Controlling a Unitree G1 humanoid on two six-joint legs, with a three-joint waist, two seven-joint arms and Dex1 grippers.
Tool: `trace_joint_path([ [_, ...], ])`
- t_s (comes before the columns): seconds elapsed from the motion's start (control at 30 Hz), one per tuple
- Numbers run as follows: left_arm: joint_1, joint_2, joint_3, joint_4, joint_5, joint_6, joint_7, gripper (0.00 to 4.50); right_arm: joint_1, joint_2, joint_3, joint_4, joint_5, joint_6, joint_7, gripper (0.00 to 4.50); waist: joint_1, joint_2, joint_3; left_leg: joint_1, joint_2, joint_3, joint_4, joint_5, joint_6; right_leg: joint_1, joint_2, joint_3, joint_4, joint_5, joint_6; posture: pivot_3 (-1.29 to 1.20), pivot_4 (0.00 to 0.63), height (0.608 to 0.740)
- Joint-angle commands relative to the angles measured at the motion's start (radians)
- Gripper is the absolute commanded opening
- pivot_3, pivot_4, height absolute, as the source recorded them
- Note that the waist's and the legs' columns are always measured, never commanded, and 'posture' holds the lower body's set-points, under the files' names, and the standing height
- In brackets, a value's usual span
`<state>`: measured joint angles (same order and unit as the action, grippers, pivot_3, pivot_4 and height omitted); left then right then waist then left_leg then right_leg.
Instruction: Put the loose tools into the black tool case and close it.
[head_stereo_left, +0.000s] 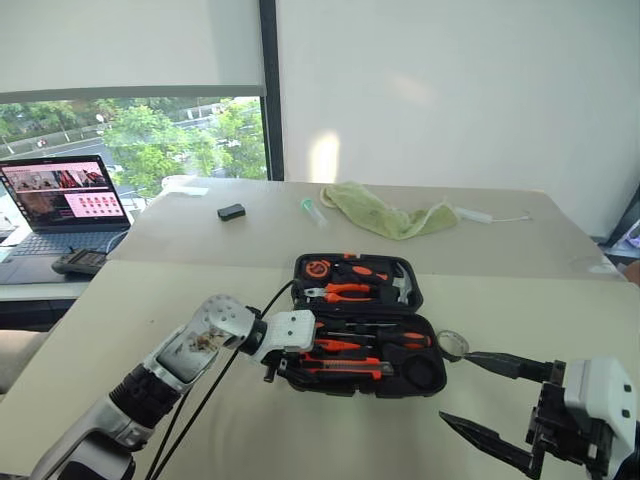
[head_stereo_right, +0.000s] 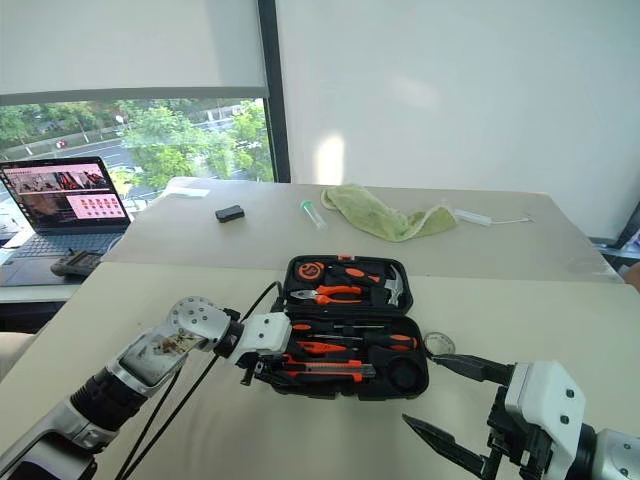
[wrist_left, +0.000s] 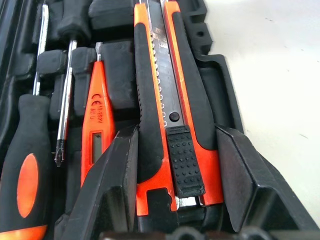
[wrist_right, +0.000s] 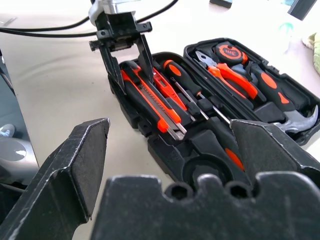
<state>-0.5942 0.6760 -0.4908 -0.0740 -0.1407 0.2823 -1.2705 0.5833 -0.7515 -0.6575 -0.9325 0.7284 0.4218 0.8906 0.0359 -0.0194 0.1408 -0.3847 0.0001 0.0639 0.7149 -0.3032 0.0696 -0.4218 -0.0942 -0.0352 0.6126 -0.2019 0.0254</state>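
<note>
Utility knife (wrist_left: 172, 100) between left fingers (wrist_left: 112, 185)

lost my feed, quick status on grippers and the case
Left gripper straddling utility knife in its slot. Right gripper open, clear. Tool case lid open, nothing blocking.

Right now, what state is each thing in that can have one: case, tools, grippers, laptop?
black tool case: open, lying flat on the table.
utility knife: seated in its slot, between the left gripper's fingers.
long screwdrivers: seated in their slots.
small orange screwdriver: in its slot.
pliers: stowed in the far half.
left gripper: open around the utility knife.
right gripper: open, empty.
laptop: open, screen lit.
</note>
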Motion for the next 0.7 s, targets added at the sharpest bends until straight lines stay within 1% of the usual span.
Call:
trace_joint_path([
  [0.03,-0.023,-0.015,-0.015,0.037,0.042,-0.02,-0.02,1.77,0.003,0.002,-0.021,-0.028,-0.002,-0.014,-0.014,4.5,0.001,0.0,0.0,0.0,0.0,0.0,0.0,0.0,0.0,0.0,0.0,0.0,0.0,0.0,0.0,0.0,0.15,0.74],
  [0.13,-0.06,-0.052,-0.022,0.086,0.073,-0.036,-0.01,1.77,0.006,-0.003,-0.024,-0.021,-0.005,-0.016,-0.012,4.5,0.005,0.0,0.0,-0.001,0.0,0.0,0.001,0.0,0.0,0.0,0.0,-0.001,0.0,0.0,0.0,0.0,0.15,0.74],
  [0.27,-0.065,-0.077,-0.02,0.1,0.088,-0.042,-0.016,1.77,0.007,-0.007,-0.03,-0.015,-0.011,-0.017,-0.008,4.5,0.004,0.0,0.0,-0.001,-0.001,0.0,0.001,0.0,0.0,0.0,0.0,0.0,0.0,0.0,0.001,0.0,0.15,0.74],
  [0.63,-0.046,-0.081,-0.011,0.078,0.08,-0.013,-0.038,1.77,-0.005,-0.009,-0.027,-0.01,-0.02,-0.016,-0.012,4.5,0.004,0.0,0.0,-0.001,-0.001,0.0,0.001,0.0,0.0,0.0,0.0,0.0,0.0,0.0,0.001,0.0,0.15,0.74],
  [0.7,-0.047,-0.085,-0.001,0.081,0.066,0.002,-0.04,2.79,-0.005,-0.008,-0.028,-0.01,-0.022,-0.016,-0.01,4.5,0.004,0.0,0.0,-0.001,-0.001,0.0,0.001,0.0,0.0,0.0,0.0,0.0,0.0,0.0,0.001,0.0,0.15,0.74],
])
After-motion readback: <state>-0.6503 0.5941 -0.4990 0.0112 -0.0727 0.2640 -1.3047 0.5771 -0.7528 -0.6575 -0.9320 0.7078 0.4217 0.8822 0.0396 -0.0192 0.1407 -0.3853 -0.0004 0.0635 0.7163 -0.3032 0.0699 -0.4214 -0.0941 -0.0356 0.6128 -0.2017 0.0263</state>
